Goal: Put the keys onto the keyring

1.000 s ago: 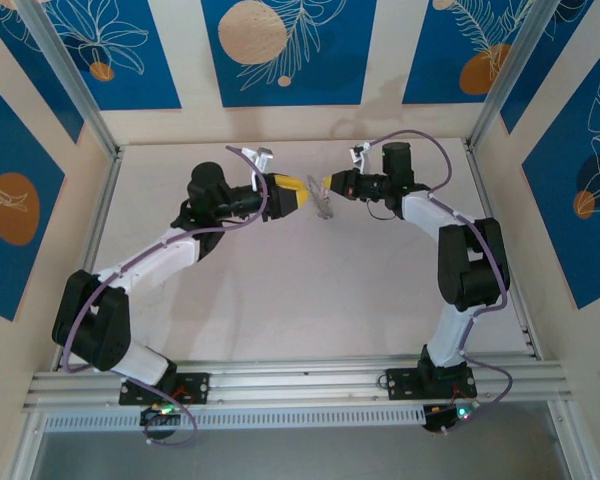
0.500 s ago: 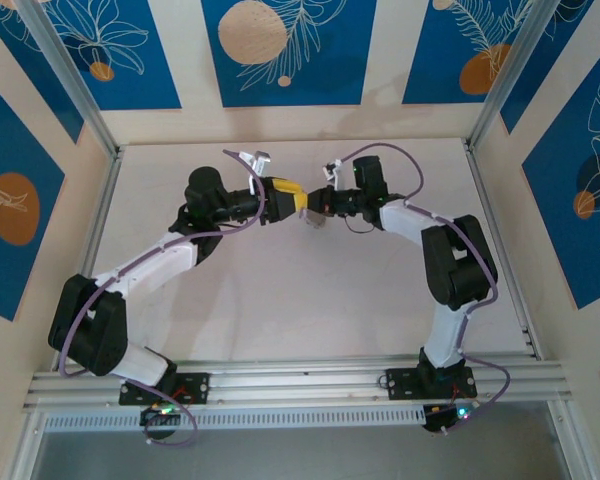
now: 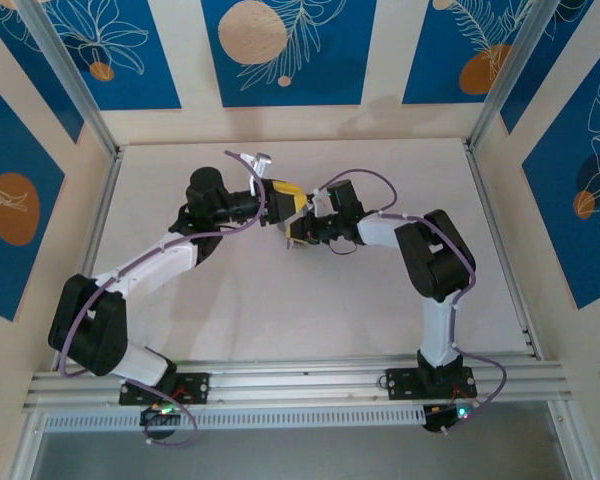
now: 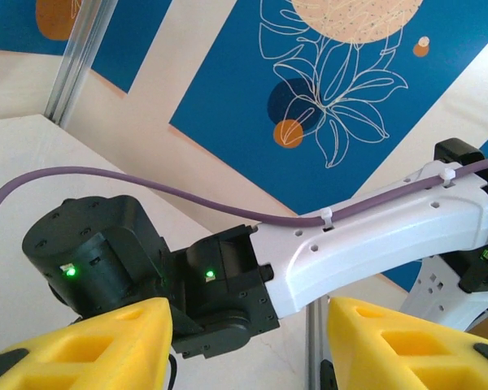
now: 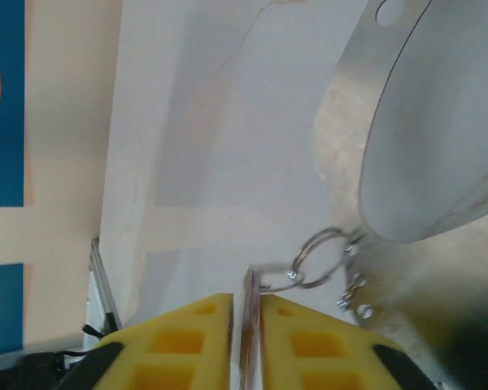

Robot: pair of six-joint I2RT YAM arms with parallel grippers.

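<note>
Two grippers are facing off above the table (image 3: 230, 300): your right gripper (image 5: 246, 302) is clamping the keyring (image 5: 250, 282) edge-on, likely steadying it with loops (image 5: 294, 275) hanging free for threading, while your left gripper (image 4: 248, 345) is hovering well above it, fingers (image 4: 106, 341) apart and empty.

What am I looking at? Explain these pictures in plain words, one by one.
Two robot arms are bolted to the near edge of a white table. The overhead picture looks down on both, and they meet near the middle. The other two pictures come from cameras on the wrists. Each arm ends in a yellow two-fingered pincer. The left pincer is open and faces the other arm. The right pincer is shut on what appears to be the keyring, seen edge-on as a thin grey strip carrying small silver loops.
</note>
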